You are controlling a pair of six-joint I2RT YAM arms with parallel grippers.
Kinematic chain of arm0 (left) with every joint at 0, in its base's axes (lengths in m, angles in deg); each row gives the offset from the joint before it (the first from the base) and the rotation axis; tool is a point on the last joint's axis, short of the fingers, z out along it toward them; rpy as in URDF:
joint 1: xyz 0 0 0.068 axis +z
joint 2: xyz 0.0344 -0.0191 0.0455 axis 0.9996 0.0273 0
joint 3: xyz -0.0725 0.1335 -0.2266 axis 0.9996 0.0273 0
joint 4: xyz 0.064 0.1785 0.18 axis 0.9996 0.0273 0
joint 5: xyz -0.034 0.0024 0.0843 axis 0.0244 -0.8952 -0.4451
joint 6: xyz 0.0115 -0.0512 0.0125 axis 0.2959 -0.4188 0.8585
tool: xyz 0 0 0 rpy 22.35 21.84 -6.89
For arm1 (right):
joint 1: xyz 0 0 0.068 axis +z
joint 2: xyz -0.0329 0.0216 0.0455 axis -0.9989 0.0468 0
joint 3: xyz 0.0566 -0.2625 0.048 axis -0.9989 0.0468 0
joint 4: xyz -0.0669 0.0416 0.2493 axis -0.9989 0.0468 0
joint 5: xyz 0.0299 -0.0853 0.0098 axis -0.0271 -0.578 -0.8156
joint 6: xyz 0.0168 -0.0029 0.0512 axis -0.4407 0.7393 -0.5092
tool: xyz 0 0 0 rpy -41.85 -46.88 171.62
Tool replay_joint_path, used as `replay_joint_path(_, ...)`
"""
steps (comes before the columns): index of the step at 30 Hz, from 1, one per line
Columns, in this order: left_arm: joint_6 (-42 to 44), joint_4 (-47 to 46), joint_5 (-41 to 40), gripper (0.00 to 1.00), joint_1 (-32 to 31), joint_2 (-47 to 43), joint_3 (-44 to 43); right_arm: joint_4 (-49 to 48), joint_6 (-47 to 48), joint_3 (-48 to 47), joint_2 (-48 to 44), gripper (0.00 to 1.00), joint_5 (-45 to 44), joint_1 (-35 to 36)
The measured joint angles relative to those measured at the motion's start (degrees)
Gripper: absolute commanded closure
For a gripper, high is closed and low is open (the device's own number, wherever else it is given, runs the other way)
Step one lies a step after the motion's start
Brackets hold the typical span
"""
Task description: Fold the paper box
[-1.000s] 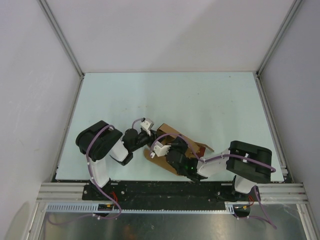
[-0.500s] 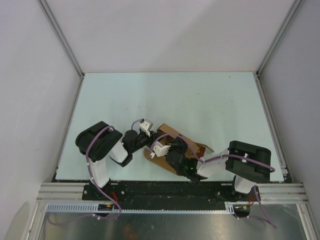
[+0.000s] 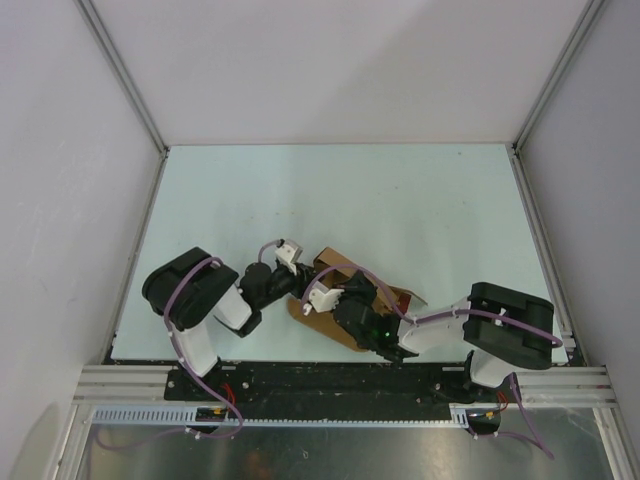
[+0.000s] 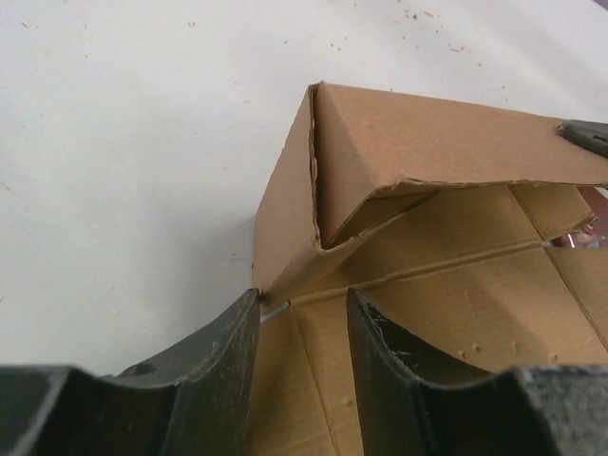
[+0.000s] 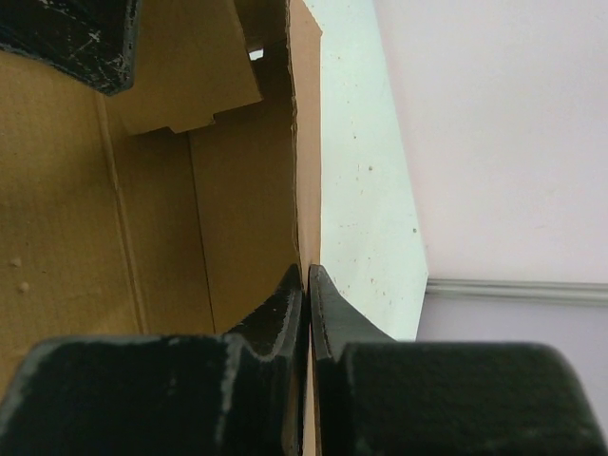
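From above, the paper box [image 3: 398, 297] lies on the pale counter [image 3: 400, 190] close to its near edge, about midway between the left and right edges, half formed, with brown flaps sticking out towards the right and the far side. Both arms reach in over it from either side and cover most of its middle: the left end effector [image 3: 303, 286] comes in at the box's left end, and the right end effector [image 3: 346, 288] sits over its centre, the two close together. The left wrist camera looks along the left end effector [image 4: 302, 299], whose two black fingers [image 4: 233, 342] stand apart with a clear gap. The flat cardboard floor of the paper box [image 4: 427, 152] shows in that gap, and the left finger's tip is right at the bottom corner of a raised side wall; whether either finger presses on the cardboard cannot be told. That wall stands up from the counter [image 4: 142, 142], and a corner flap is folded inward behind it, leaning loosely against a second raised panel. In the right wrist camera, the right end effector [image 5: 306, 275] has its fingertips drawn together on the thin top edge of an upright wall of the paper box [image 5: 161, 190], the cardboard pinched between them. The box's creased inside lies to the left of that wall, with a notched flap hanging over it, and the bare counter [image 5: 361, 190] lies to the right. A scuffed black part [image 5: 66, 38] fills the upper left corner.
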Motion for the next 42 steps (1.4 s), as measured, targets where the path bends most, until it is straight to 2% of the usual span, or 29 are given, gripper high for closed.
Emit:
replay_joint_path(25, 0.1, 0.0, -4.4, 0.49, -0.1, -3.4, 5.7, 2.1, -1.0, 0.0, -2.4, 0.95, 4.0, -2.2)
replay_joint_path(36, 0.0, 0.0, -3.8, 0.45, -0.1, -3.4, 4.8, 2.8, -1.4, 0.0, -3.3, 0.95, 5.2, -2.9)
replay_joint_path(42, 0.0, 0.0, -3.3, 0.44, -0.1, -3.4, 3.0, 0.1, 0.3, 0.0, -1.0, 0.95, 2.6, -2.0)
